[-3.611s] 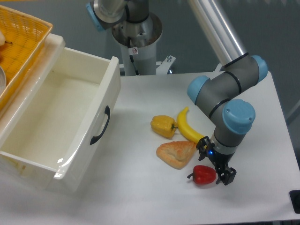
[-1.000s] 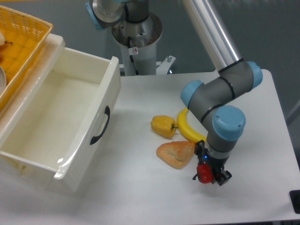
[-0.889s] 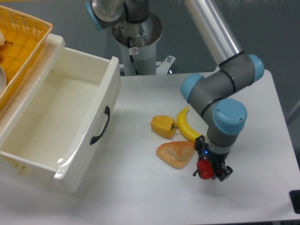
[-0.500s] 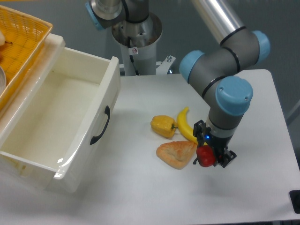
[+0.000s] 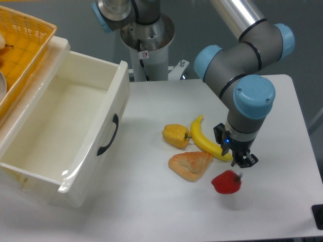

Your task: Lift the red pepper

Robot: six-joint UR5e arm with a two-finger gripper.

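The red pepper point(image 5: 226, 182) is a motion-blurred red shape just over the table, right of the bread wedge and below the gripper, with nothing holding it. My gripper point(image 5: 236, 155) hangs above it, pointing down over the banana's near end. Its two black fingers point(image 5: 248, 160) stand apart and nothing is between them. The pepper's stem does not show through the blur.
A yellow pepper point(image 5: 175, 135), a banana point(image 5: 204, 140) and an orange-tan bread wedge point(image 5: 191, 165) lie close together left of the gripper. An open white drawer point(image 5: 75, 131) fills the left side. A yellow wicker basket point(image 5: 20, 45) sits at the upper left.
The gripper had lifted the red pepper up and to the right. The pepper has now left the fingers and dropped below them, while the gripper rose further.
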